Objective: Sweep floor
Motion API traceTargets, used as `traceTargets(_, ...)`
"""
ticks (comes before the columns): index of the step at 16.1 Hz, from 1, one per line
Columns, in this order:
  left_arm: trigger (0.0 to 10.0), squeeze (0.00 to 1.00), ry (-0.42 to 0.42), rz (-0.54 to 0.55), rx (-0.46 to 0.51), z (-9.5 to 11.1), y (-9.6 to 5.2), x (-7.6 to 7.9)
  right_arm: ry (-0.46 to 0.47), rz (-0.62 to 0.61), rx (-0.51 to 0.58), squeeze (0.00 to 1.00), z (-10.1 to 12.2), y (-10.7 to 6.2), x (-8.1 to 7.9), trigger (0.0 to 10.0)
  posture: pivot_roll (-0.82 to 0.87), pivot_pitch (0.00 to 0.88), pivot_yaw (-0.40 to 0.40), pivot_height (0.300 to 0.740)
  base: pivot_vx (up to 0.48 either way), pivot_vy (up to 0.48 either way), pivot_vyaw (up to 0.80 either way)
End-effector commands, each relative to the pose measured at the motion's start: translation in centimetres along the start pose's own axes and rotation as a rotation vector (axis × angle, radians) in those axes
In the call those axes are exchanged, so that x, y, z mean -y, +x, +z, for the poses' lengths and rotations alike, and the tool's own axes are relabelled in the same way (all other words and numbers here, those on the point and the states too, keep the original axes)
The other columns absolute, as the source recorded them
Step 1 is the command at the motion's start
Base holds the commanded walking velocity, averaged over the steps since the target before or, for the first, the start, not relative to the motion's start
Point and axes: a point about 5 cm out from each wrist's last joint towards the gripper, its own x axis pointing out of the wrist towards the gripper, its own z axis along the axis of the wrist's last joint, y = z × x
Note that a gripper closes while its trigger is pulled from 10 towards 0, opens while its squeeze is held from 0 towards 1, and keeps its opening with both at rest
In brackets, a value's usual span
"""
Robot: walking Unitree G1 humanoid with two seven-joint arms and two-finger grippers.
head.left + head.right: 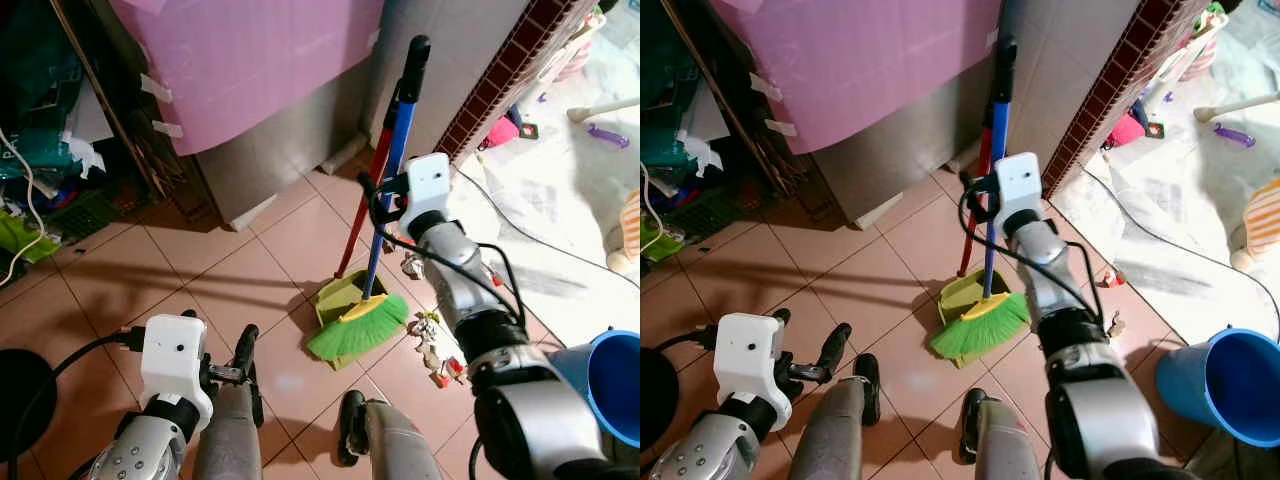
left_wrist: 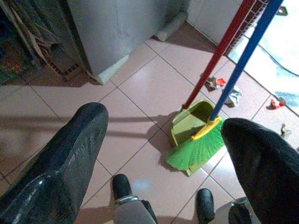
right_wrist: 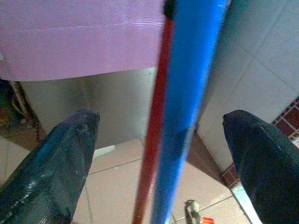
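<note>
Right pincer gapes wide around the blue broom handle, untouched; left pincer, also wide, hangs high over the floor.

Terracotta floor tiles meet a grey tiled wall, a pink sheet taped over a steel cabinet.

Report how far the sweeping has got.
Done: nothing swept yet; scraps of litter lie on the tiles right of the dustpan. In hand: the right gripper is open around the blue broom handle, not yet closed on it; the broom's green bristles rest on the dustpan. The left gripper hangs open high over the floor. Left: grip the broom, sweep up the litter.
</note>
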Motion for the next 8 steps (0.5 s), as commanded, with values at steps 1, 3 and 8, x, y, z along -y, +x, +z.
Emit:
traceTargets(1, 10.0, 0.00, -0.012, -0.007, -0.011, 0.0, -0.4, 0.1, 0.008, -0.019, -0.016, 0.00, -0.5, -0.2, 0.4, 10.0, 0.18, 0.375, -0.065, 0.740, 0.000, 0.000, 0.00)
traceTargets(3, 10.0, 0.00, -0.032, -0.052, -0.020, 0.0, -0.5, 0.6, 0.003, -0.032, -0.019, 0.00, -0.6, -0.1, 0.9, 10.0, 0.18, 0.376, -0.065, 0.740, 0.000, 0.000, 0.00)
traceTargets(8, 10.0, 0.00, -0.078, -0.154, -0.002, 0.5, -0.9, 2.0, 0.016, -0.042, -0.021, 0.00, -0.4, 0.4, 1.2, 10.0, 0.19, 0.377, -0.063, 0.740, 0.000, 0.000, 0.00)
